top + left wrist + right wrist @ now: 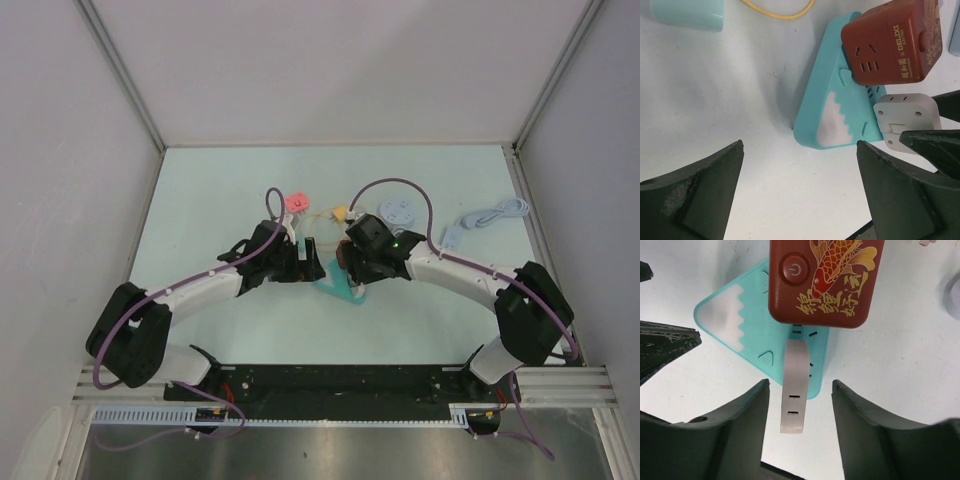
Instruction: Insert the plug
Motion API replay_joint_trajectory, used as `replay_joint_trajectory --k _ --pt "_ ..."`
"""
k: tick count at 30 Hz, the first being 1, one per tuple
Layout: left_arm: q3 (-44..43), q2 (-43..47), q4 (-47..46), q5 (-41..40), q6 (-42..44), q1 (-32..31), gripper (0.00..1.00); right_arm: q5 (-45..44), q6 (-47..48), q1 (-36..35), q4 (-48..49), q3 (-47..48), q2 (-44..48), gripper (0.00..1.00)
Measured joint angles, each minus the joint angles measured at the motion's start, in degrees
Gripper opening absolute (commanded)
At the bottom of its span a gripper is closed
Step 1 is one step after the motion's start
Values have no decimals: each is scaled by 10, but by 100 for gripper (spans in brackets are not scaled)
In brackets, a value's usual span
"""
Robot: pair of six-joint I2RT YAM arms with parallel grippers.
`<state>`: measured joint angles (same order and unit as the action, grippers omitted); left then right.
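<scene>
At the near edge a black mounting rail (340,378) carries both arm bases, and the arms curve inward to meet over the middle of the pale tabletop (220,190).

The left end effector (800,150) is spread wide, its dark, wedge-shaped fingers (700,195) holding nothing. A corner of the teal power strip (820,75) lies in the gap between them.

The right end effector (800,385) is released. Its matte black fingers (730,435) stand on either side of the white plug (793,390) with a clear gap on each side.

That plug is a flat, smooth plastic slab with small slots. It stands on the face of the teal strip, just beside the red cube adapter (825,285) and in front of it from the right wrist. I cannot tell whether it is pushed fully home.

The strip is a rounded triangle with a white zigzag patch at one corner. The cube is glossy dark red with a round power button, a gold-and-orange koi and gold lettering. It sits on the strip too and crowds the plug from the far side.

Beyond the strip lie a thin yellow cable (777,14) and a pale teal object (687,12). Farther back are a small pink piece (297,203) and a round grey-blue item (398,212) – and off to the far right, a coiled whitish cord (490,215)
</scene>
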<state>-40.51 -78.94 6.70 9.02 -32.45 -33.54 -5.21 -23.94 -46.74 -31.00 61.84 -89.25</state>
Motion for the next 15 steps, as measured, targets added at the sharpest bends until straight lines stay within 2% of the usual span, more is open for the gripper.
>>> replay_joint_trajectory --k 2,3,5,9,10,15 --pt "0 0 1 0 0 0 98 4 0 0 -2 0 -1 44" --pt "0 0 1 0 0 0 98 5 0 1 -3 0 -1 37" --pt "0 0 2 0 1 -1 98 8 2 1 -4 0 -7 30" --pt "0 4 5 -1 3 -1 99 19 -2 -4 1 6 -28 2" --pt "0 6 6 -1 4 -1 99 16 0 -7 1 7 -30 0" --pt "0 11 7 -1 5 -1 99 15 1 -9 3 8 -31 1"
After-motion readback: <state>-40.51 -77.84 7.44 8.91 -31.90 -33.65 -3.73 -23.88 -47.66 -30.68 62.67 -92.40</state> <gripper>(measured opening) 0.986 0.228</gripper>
